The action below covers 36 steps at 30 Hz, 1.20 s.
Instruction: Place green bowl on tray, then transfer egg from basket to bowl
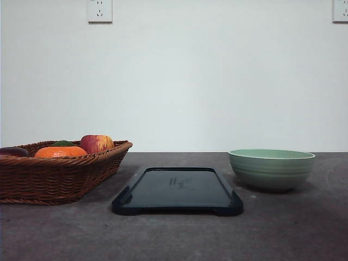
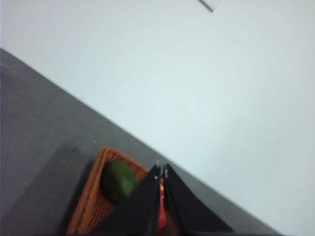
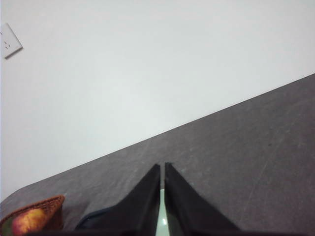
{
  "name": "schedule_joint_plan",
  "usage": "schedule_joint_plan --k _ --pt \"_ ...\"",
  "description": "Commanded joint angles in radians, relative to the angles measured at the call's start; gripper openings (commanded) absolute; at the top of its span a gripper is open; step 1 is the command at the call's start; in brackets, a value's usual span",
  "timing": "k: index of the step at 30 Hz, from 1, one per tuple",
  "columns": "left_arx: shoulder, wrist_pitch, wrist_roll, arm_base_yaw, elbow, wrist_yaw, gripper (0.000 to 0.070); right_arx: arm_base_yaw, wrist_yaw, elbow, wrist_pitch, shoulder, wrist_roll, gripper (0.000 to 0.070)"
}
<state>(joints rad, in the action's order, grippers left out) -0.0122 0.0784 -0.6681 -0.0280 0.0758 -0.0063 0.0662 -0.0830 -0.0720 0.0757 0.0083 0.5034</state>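
Note:
The green bowl [image 1: 271,171] stands upright on the dark table at the right, beside the tray and off it. The navy tray [image 1: 176,190] lies flat in the middle with nothing on it. At the left sits the wicker basket [image 1: 60,176] holding fruit; the egg is hidden. In the left wrist view my left gripper [image 2: 161,169] is shut and empty, held up short of the basket [image 2: 91,201]. My right gripper [image 3: 162,167] is shut and empty too, with a pale green sliver of the bowl [image 3: 161,216] showing between its fingers.
An orange fruit [image 1: 60,152], a red-yellow apple [image 1: 96,143] and a dark green fruit [image 2: 118,181] lie in the basket. A white wall with outlets [image 1: 99,11] stands behind the table. Bare table surface stretches in front of the tray and bowl.

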Motion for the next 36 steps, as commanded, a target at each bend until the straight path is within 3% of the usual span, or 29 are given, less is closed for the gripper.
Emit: schedule_joint_plan --k 1,9,14,23,28,32,34,36 --pt "-0.017 -0.052 0.029 0.002 0.064 0.0 0.0 0.002 -0.004 -0.047 -0.019 0.013 0.012 0.0006" --pt "-0.184 -0.307 0.148 0.002 0.314 0.06 0.0 0.002 -0.069 -0.247 -0.189 0.176 -0.086 0.0006" --pt "-0.329 -0.457 0.262 0.002 0.464 0.12 0.0 0.002 -0.133 -0.372 -0.297 0.33 -0.206 0.0006" --pt "-0.589 -0.71 0.47 0.001 0.678 0.143 0.0 0.003 -0.181 -0.542 -0.503 0.555 -0.366 0.0006" --pt "-0.706 -0.786 0.578 -0.001 0.743 0.228 0.0 0.003 -0.195 -0.586 -0.584 0.665 -0.436 0.0007" --pt "-0.748 -0.787 0.593 -0.006 0.752 0.255 0.0 0.003 -0.216 -0.591 -0.593 0.72 -0.461 0.0007" --pt "-0.755 -0.787 0.593 -0.006 0.752 0.254 0.0035 0.003 -0.216 -0.591 -0.592 0.732 -0.467 0.0008" --pt "-0.755 -0.784 0.594 -0.006 0.752 0.255 0.0158 0.003 -0.215 -0.591 -0.592 0.736 -0.469 0.0062"
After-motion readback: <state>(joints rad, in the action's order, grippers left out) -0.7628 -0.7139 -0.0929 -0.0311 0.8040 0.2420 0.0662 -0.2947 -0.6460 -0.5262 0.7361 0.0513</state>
